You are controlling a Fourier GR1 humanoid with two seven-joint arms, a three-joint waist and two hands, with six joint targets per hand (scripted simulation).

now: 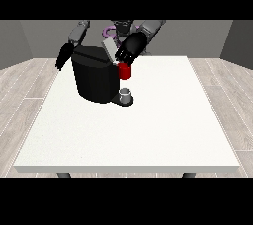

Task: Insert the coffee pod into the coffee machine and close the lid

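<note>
The black coffee machine [94, 77] stands on the white table [148, 130] at the back left. Its grey lid [107, 48] is tilted up at the top. The hand at the view's right [131, 47] hovers at the machine's top right, beside the lid and just above a red thing at the machine [125, 71]. A small grey thing [126, 93] sits on the machine's low base at the front. The hand at the view's left [63, 56] hangs down by the machine's far left side with straight fingers, holding nothing.
The table spreads wide in front of and to the right of the machine. The robot's torso [118, 29] is behind the table's far edge. Wooden floor surrounds the table.
</note>
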